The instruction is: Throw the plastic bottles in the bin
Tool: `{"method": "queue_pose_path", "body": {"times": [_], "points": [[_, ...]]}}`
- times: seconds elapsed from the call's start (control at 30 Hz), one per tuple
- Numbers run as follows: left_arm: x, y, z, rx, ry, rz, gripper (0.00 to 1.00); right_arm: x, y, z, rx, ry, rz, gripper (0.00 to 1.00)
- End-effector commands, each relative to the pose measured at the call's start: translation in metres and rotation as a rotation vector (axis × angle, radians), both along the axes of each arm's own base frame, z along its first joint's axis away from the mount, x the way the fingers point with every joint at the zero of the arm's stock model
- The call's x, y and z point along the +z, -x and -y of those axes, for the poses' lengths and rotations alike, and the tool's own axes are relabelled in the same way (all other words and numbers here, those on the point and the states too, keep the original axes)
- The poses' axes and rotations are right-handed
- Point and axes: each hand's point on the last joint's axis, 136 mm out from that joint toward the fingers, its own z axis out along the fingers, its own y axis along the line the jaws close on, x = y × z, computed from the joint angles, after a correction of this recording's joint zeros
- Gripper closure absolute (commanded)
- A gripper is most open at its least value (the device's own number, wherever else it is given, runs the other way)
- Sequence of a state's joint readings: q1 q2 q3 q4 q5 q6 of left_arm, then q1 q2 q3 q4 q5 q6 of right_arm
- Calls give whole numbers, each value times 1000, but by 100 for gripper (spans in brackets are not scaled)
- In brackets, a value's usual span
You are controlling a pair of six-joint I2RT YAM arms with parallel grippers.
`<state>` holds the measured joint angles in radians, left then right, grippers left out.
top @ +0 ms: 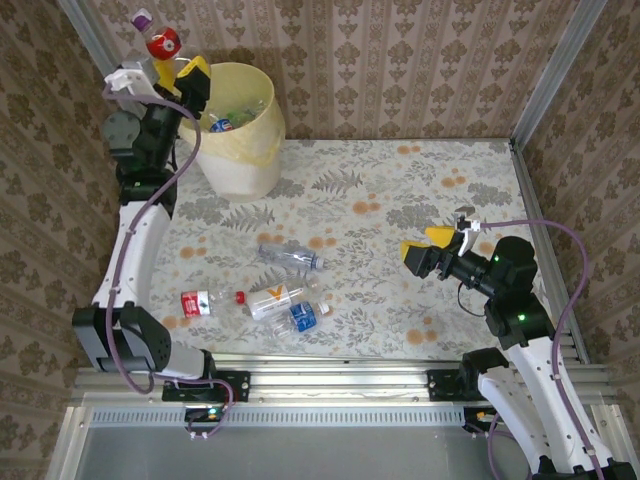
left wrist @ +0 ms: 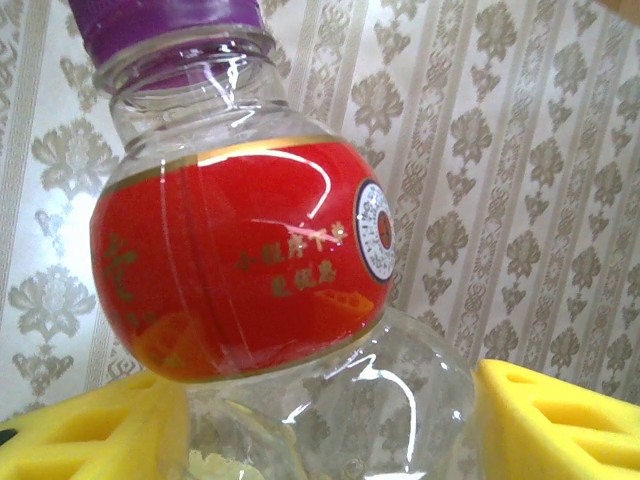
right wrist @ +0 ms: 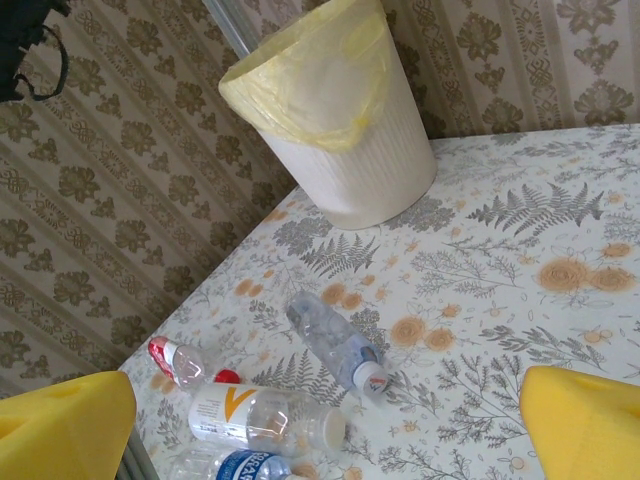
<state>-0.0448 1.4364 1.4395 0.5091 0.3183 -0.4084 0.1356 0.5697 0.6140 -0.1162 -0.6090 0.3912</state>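
Wallpapered walls (top: 400,60) frame the left gripper (top: 166,68) clasping a red-labelled clear plastic bottle (top: 162,42) near the pale-yellow round bin (top: 245,160); next, likely centre over its mouth and let go.

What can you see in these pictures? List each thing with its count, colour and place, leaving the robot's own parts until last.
bin: one, pale yellow with a yellowish bag, far left of the table.
bottles in the bin: count unclear, one with a blue label.
held bottle: one, clear, red label, purple cap, raised by the bin.
loose bottles: four, clear, near-left table: plain, red label, orange mark, blue label.
table: one, floral pattern.
left pincer: yellow pads, shut on the held bottle.
right pincer: yellow pads, open, over the table's right side.
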Motion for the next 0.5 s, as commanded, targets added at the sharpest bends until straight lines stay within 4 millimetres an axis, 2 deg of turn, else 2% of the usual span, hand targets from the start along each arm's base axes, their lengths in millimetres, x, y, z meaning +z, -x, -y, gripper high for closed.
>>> {"method": "queue_pose_path", "body": {"times": [0.0, 0.07, 0.13, 0.2, 0.23, 0.27, 0.3, 0.33, 0.37, 0.4, 0.47], "points": [[-2, -20, 2, -12, -18, -61, 45, -1, -1, 1, -9, 23, 9, 0], [-27, -47, 7, -21, -58, -200, 44, -2, -1, 1, -8, 22, 7, 0], [-62, -75, 8, -1, -104, -382, 41, -3, -2, 0, -7, 23, 4, 0], [-104, -101, 2, 41, -118, -572, 29, -3, -1, 0, -4, 22, 3, 0], [-122, -109, 1, 39, -122, -650, 27, -3, -1, 0, -2, 22, 2, 0], [-135, -116, 0, 38, -124, -706, 25, -3, -1, 0, -3, 23, 2, 0], [-145, -120, -1, 43, -121, -757, 16, -2, 0, 0, -2, 23, 3, 0], [-149, -123, 0, 37, -113, -784, 3, -3, 0, 0, -2, 25, -1, 0], [-148, -123, 1, 34, -106, -794, 0, -3, 1, -1, 0, 24, -2, 0], [-142, -122, 1, 37, -99, -790, 0, -3, 1, -1, 2, 24, -2, 0], [-117, -114, -1, 51, -86, -741, 0, -2, 2, -1, 5, 22, -2, 0]]}}
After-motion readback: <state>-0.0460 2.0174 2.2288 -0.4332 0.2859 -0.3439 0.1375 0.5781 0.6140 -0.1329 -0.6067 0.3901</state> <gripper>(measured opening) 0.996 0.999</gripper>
